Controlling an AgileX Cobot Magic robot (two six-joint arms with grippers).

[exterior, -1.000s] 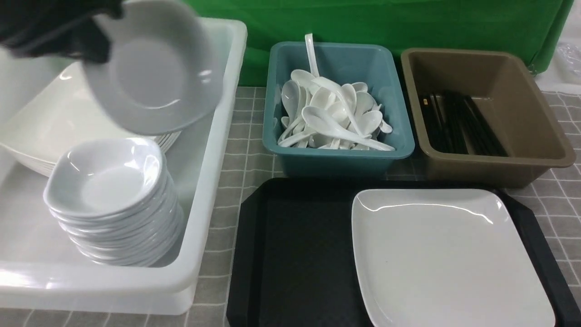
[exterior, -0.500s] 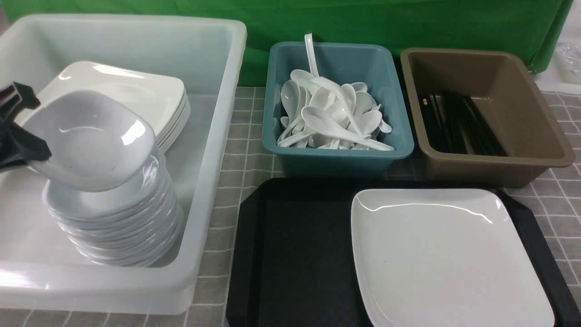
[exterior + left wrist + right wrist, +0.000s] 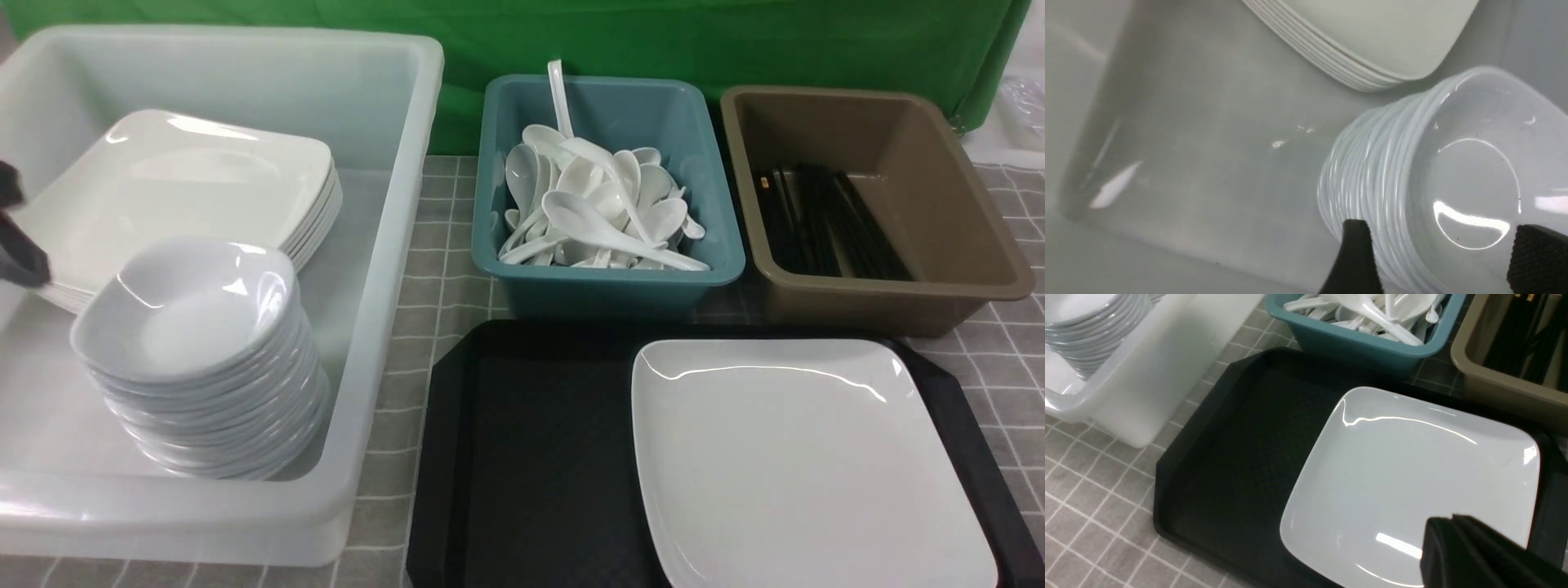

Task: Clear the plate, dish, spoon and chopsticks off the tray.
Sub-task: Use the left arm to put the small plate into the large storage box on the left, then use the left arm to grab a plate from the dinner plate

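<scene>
- Black tray [image 3: 531, 449], in the lower middle of the front view, holds only the plate [image 3: 808, 457], which lies flat on its right half.
- The dish [image 3: 184, 314] sits on top of the dish stack in the white tub [image 3: 384, 327] at the left, with a plate pile [image 3: 212, 171] behind it.
- Spoons [image 3: 604, 204] fill the teal bin [image 3: 608, 282] and chopsticks [image 3: 833, 224] lie in the brown bin [image 3: 890, 302]. None is on the tray.
- The left gripper [image 3: 16, 224] is at the left edge, just beside the stack, with jaws apart and holding nothing.
- The right gripper [image 3: 1449, 528] hangs over the plate. Its jaws look closed, with nothing in them.
- I judge that the dish step is finished and the plate is the last piece to clear.
- The next move calls for jaws opened onto the plate's rim, since it is flat and glossy, then a lift to the plate pile.
</scene>
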